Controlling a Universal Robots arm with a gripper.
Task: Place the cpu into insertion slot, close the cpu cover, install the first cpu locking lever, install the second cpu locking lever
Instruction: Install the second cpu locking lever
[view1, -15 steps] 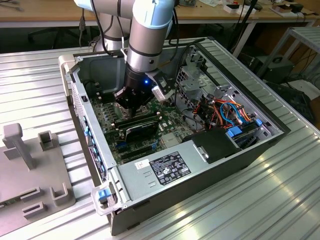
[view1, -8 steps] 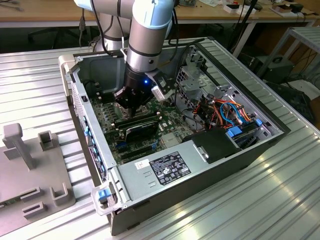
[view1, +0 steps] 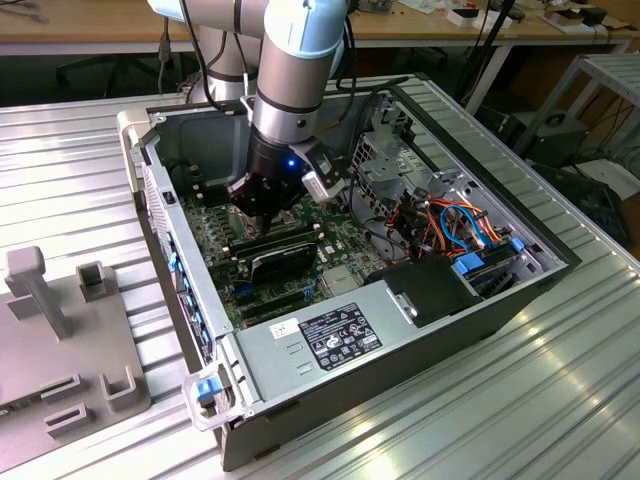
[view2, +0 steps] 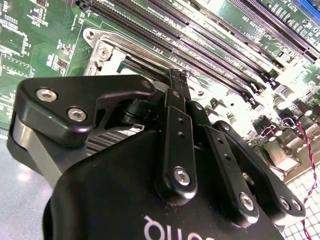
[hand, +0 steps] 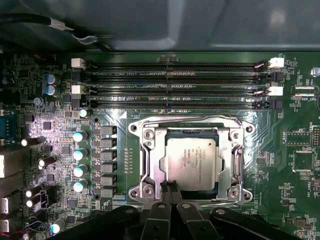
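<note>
Cpu (hand: 191, 163) is seen seated in the insertion slot (hand: 150, 165), framed by the lowered cpu cover (hand: 152, 150). The end effector (hand: 169, 189) is held closed, empty, at the socket's edge (a locking-lever step, judged); firm, accurate pressing is called for.

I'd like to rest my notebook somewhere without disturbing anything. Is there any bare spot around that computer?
The ribbed metal table is bare along the exterior view's right of the case and in front of it. On the left a grey fixture takes up the room. Inside the case it is crowded: the tool is over the cpu, with cables beside.
</note>
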